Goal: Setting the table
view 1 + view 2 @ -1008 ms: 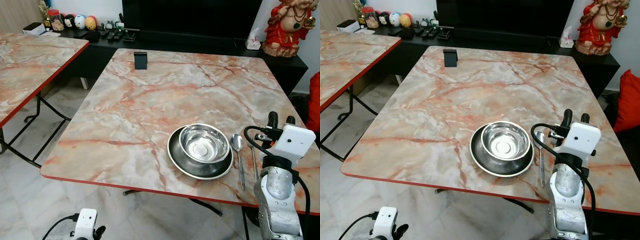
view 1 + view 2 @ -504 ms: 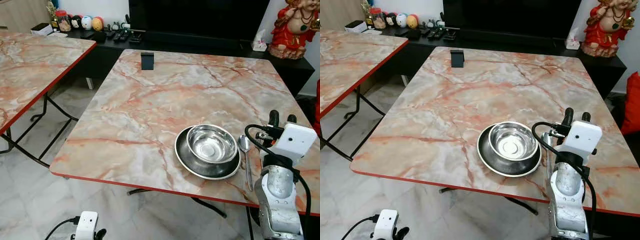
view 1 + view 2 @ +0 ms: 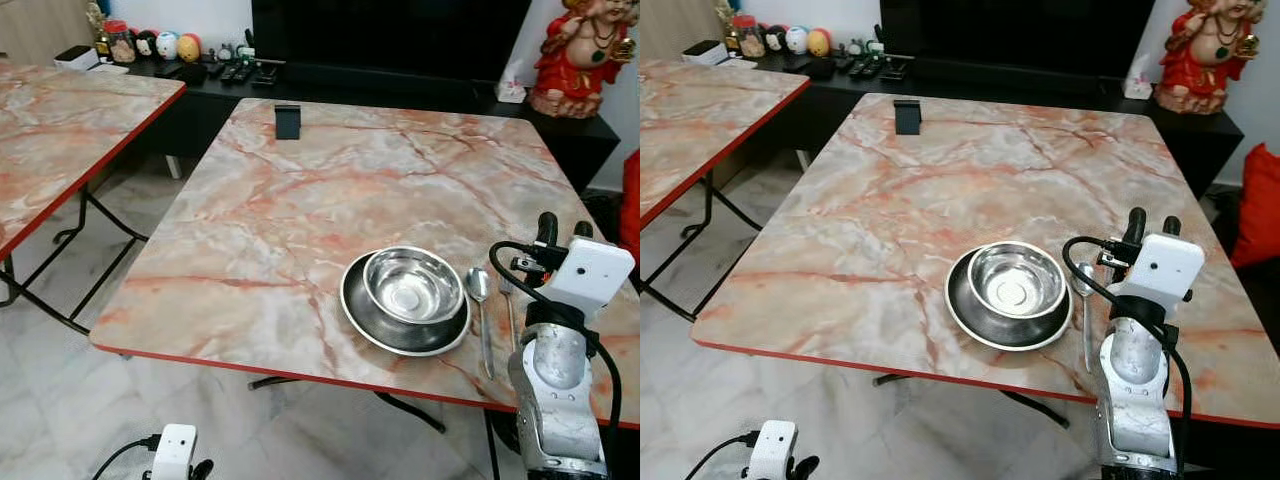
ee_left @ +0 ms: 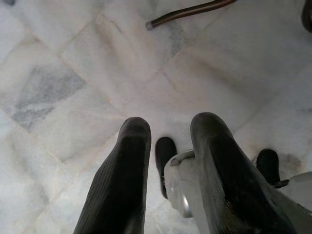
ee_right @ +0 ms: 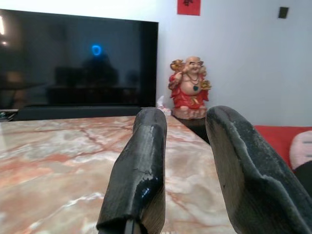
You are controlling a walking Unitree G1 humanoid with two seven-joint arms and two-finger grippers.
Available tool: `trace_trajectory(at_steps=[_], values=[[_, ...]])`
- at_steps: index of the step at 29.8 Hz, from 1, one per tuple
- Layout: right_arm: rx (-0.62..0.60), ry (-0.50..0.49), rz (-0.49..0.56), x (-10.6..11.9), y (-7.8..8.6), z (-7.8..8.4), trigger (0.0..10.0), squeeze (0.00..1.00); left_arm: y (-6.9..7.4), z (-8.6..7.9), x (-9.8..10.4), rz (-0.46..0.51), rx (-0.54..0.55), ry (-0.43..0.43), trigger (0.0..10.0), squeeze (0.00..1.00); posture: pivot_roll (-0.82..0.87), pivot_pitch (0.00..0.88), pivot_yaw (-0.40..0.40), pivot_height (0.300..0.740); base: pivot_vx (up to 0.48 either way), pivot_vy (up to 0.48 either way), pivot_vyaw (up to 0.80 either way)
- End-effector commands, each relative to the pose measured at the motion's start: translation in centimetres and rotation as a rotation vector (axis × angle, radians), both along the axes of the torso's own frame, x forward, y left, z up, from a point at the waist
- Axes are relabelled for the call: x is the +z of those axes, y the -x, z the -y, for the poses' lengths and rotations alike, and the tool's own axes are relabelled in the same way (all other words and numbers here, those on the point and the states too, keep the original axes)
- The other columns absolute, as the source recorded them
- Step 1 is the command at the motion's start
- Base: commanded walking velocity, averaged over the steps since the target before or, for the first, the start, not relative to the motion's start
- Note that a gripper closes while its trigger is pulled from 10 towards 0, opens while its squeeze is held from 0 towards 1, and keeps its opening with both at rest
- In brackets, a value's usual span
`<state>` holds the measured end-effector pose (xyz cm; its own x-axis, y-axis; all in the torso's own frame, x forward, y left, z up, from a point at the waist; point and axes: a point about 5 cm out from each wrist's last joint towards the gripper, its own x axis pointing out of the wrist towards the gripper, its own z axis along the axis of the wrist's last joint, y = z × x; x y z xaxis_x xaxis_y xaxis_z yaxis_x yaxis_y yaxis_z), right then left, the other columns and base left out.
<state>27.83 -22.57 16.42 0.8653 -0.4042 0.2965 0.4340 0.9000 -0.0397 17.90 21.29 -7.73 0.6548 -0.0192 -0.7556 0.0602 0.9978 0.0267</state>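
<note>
— Table (image 3: 300, 200): marble-patterned top, red edge. What's on it near the front right?

— Steel bowl (image 3: 412, 285) sitting inside a dark round plate (image 3: 360, 312). Just right of the plate, a spoon (image 3: 478, 300), bowl end pointing away, handle toward the near edge. Beside that, a second piece of cutlery (image 3: 508, 310), partly hidden by the arm (fork or knife, cannot tell).

— And the right gripper (image 3: 560, 232)?

— Raised above the table's right edge, just right of the cutlery, fingers pointing up and away. Parted by a moderate gap in the right wrist view (image 5: 187, 161), nothing between them; beyond, the marble top, a dark television screen (image 5: 73, 63) and a red figurine (image 5: 189, 87).

— Left gripper (image 4: 168, 180)?

— Hanging well above the floor, well clear of the table. Two black fingers (image 4: 122, 185) apart with a modest gap, holding nothing; pale marble floor tiles (image 4: 73, 73) beneath, and a table leg's foot (image 4: 190, 10) at the far side.

— Anything else around?

— Small black stand (image 3: 287, 121) upright near the table's far left edge. Another marble table (image 3: 60, 140) off to the left. Behind, a low black cabinet (image 3: 400, 90) with round toy figures (image 3: 165, 45), remote controls (image 3: 240, 72) and a tissue box (image 3: 512, 88).
</note>
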Motion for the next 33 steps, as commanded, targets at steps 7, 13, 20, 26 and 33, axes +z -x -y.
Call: trace_trajectory(at_steps=[7,13,20,26,33], values=[[0.013,-0.008,0.003,0.3,-0.3,-0.1,10.0,0.00,0.8,-0.1,-0.4,-0.039,0.017,0.000,10.0,0.00,0.06,0.000,-0.043,0.727,0.000,0.480,0.00],[0.018,-0.010,0.000,0.3,-0.5,-0.2,10.0,0.00,1.0,-0.1,-0.6,-0.047,0.019,-0.002,10.0,0.00,0.06,0.000,-0.044,0.727,0.000,0.480,0.00],[0.020,-0.009,0.002,0.4,-0.6,-0.3,10.0,0.00,1.0,-0.1,-0.6,-0.049,0.020,-0.002,10.0,0.00,0.06,0.000,-0.043,0.727,0.000,0.480,0.00],[0.017,-0.010,0.001,0.3,-0.6,-0.2,10.0,0.00,1.0,-0.1,-0.6,-0.051,0.020,-0.002,10.0,0.00,0.06,0.000,-0.042,0.727,0.000,0.480,0.00],[0.020,-0.012,0.009,0.4,-0.6,-0.3,10.0,0.00,1.8,-0.7,-0.8,-0.079,0.033,-0.011,10.0,0.00,0.06,0.000,-0.037,0.727,0.000,0.480,0.00]])
